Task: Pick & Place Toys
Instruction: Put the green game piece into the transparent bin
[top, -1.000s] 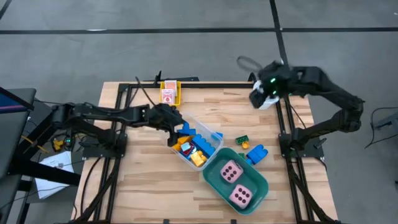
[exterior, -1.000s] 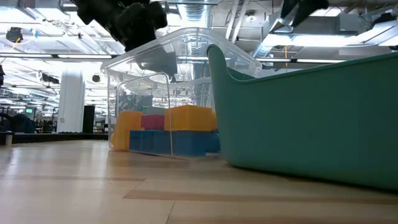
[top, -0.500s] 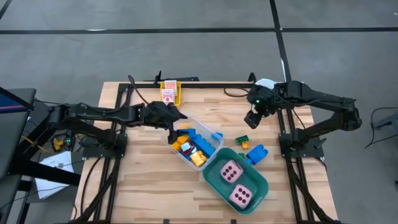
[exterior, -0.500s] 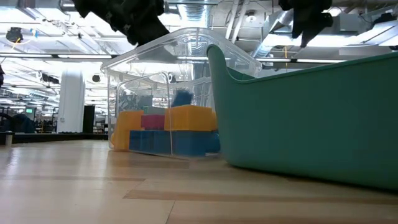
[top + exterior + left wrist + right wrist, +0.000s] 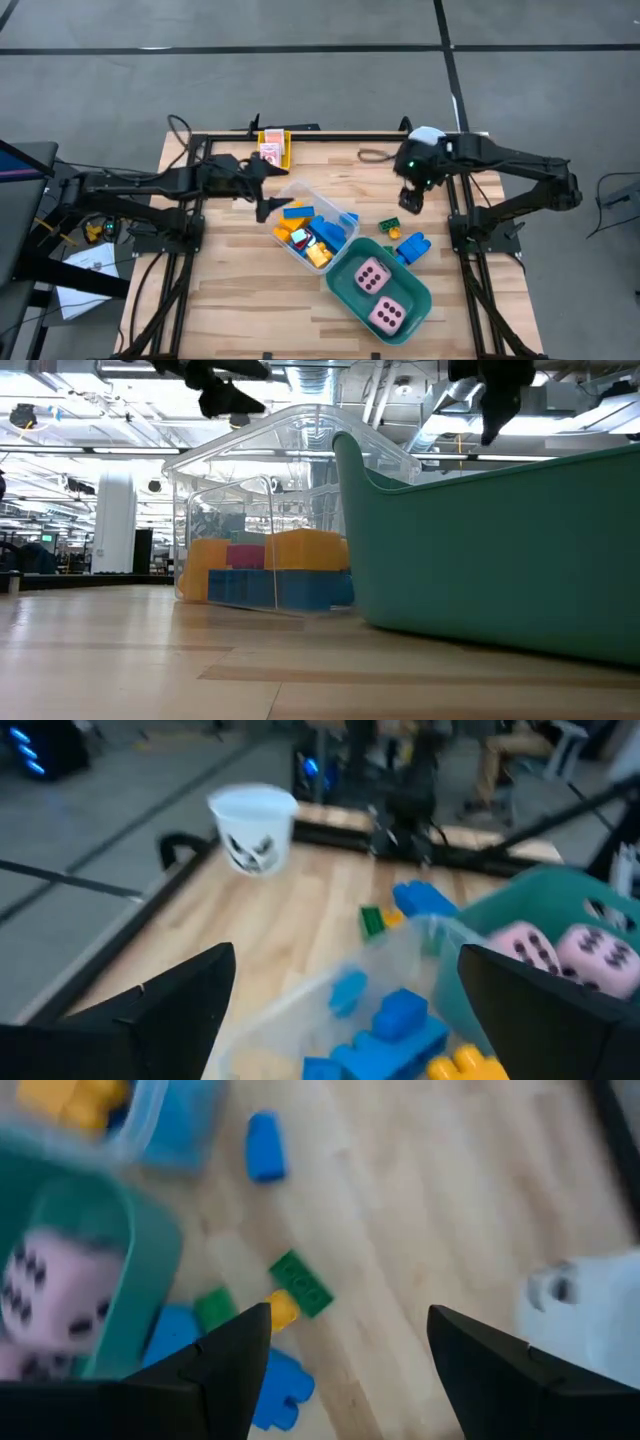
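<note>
Where walls overlap, bricks half-hidden.

Pink black-dotted dice in teal tub; blue bricks.

We saw a worktop of pale wooden planks with a smooth, faintly shiny finish. The clear bin looked like glossy see-through plastic, and the bricks in it were smooth, bright moulded plastic. The teal tub had a duller, satin plastic wall. The pink dice seemed matt and soft-edged. The white cup looked like paper or thin plastic. Both arms were matt black.
</note>
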